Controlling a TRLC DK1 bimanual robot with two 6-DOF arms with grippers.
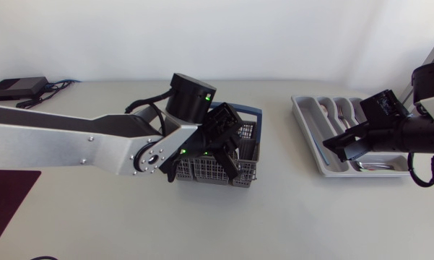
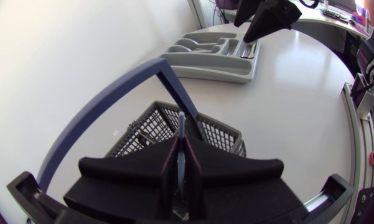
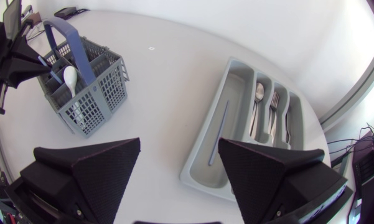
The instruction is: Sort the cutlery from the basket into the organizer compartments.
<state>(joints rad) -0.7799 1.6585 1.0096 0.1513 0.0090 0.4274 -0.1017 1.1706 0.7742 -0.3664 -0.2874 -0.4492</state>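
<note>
The left gripper (image 2: 181, 152) is closed tight on a thin pale utensil handle (image 2: 181, 123), directly above the grey basket (image 2: 206, 127). The far end of the piece seems to be inside the basket. The hold is narrow, so I think the piece can turn or slip when lifted, or hook on the blue carry handle (image 2: 115, 96) of the basket and tip it. A white spoon (image 3: 70, 77) stands in the basket. Well apart from the basket, the right gripper (image 3: 179, 171) hangs wide open and empty over the organizer (image 3: 235, 93), out of the left arm's way.

Left gripper (image 2: 181, 149) pinches thin handle (image 2: 181, 124), maybe knife, above basket (image 2: 219, 132).
</note>
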